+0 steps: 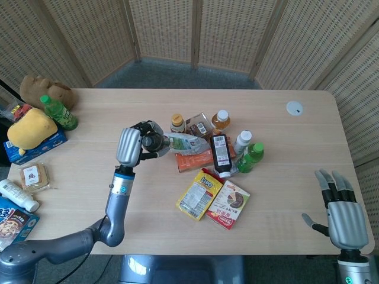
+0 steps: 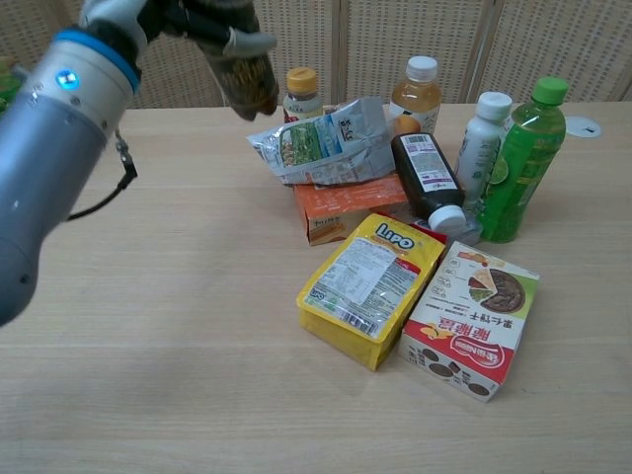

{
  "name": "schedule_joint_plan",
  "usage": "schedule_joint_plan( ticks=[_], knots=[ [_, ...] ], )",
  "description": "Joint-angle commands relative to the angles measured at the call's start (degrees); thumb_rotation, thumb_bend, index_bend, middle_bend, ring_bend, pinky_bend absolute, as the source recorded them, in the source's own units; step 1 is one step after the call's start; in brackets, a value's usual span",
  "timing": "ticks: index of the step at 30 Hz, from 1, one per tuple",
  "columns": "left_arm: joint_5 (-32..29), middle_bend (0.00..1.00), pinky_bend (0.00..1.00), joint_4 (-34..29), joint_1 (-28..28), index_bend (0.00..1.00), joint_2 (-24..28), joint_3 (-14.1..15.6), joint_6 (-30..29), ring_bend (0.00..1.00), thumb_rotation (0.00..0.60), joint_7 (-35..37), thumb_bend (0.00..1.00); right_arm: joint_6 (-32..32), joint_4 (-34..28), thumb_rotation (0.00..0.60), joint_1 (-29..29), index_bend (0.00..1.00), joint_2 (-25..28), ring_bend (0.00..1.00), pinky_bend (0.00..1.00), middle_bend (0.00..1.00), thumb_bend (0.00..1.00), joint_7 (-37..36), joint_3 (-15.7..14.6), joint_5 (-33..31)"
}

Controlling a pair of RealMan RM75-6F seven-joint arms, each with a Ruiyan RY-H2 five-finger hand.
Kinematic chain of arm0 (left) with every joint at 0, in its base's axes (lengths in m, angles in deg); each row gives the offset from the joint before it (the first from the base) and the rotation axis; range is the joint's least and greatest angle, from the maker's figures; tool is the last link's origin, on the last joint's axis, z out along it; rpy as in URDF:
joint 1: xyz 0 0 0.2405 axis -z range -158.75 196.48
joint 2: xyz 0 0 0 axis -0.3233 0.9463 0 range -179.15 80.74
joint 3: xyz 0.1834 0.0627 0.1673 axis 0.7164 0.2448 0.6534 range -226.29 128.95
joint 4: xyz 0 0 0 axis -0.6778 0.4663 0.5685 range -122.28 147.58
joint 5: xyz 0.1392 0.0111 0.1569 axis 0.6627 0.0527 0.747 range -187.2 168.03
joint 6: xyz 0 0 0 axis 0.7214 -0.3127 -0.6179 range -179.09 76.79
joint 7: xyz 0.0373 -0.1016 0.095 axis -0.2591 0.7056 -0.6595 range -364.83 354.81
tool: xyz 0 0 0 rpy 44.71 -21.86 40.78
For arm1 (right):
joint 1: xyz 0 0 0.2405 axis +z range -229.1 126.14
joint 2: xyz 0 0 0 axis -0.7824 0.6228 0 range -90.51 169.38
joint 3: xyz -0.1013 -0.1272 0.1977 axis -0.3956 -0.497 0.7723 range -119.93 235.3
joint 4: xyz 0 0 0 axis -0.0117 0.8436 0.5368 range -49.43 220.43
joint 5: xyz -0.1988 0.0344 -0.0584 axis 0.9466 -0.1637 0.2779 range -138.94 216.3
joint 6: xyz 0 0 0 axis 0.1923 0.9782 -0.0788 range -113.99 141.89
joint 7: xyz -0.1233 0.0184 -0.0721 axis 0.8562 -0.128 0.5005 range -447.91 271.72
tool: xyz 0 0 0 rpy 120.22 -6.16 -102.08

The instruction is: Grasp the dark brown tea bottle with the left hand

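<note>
1. Plainly, the left hand (image 1: 131,145) has its fingers wrapped round the dark brown tea bottle (image 2: 242,71), which hangs clear of the table (image 1: 284,177) at about ten o'clock from the snack pile; in the chest view the bottle leans, its base swung toward the orange-capped bottle (image 2: 302,92); a slack hold could let it slide out through the fingers.
2. Directly below and at three o'clock of the bottle lies the crumpled foil bag (image 2: 326,143) atop the orange box (image 2: 348,205); a dropped bottle would likely strike these and roll, perhaps knocking the orange-capped bottle standing behind them.
3. Further along, the dark sauce bottle (image 2: 427,180) lies on its side against the white bottle (image 2: 481,138) and the green bottle (image 2: 521,163); a careless sweep of the arm toward three o'clock could topple this upright row; the white-capped juice bottle (image 2: 415,92) at twelve o'clock of the pile is equally exposed.
4. Nearer the camera, the yellow packet (image 2: 368,286) and the red box (image 2: 469,319) lie flat, at little risk, I judge.
5. Far off at four o'clock in the head view, the right hand (image 1: 342,213) hangs above the table, fingers spread, holding nothing; it poses no hazard where it is.
</note>
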Motion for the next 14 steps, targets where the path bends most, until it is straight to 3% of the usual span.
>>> schedule_joint_plan(
  ticks=[1, 6, 14],
  knots=[
    [-0.66, 0.83, 0.75, -12.17, 0.58, 0.9, 7.7, -4.63, -1.37, 0.72, 0.6, -9.26, 0.03, -0.03, 0.02, 0.6, 0.02, 0.0, -0.05, 0.0, 0.0, 0.0, 0.0, 0.09, -0.03, 0.05],
    [-2.61, 0.83, 0.75, -18.83, 1.0, 0.9, 10.87, -6.7, -1.41, 0.72, 0.6, -14.07, 0.03, -0.21, -0.04, 0.6, 0.06, 0.0, -0.04, 0.0, 0.0, 0.0, 0.0, 0.11, -0.3, 0.45],
    [-3.79, 0.82, 0.75, -22.51, 1.91, 0.9, 12.49, -7.06, -2.02, 0.72, 0.6, -17.03, 0.03, -0.24, -0.1, 0.6, 0.05, 0.0, 0.15, 0.0, 0.0, 0.0, 0.0, -0.16, -0.43, 0.75]
  ],
)
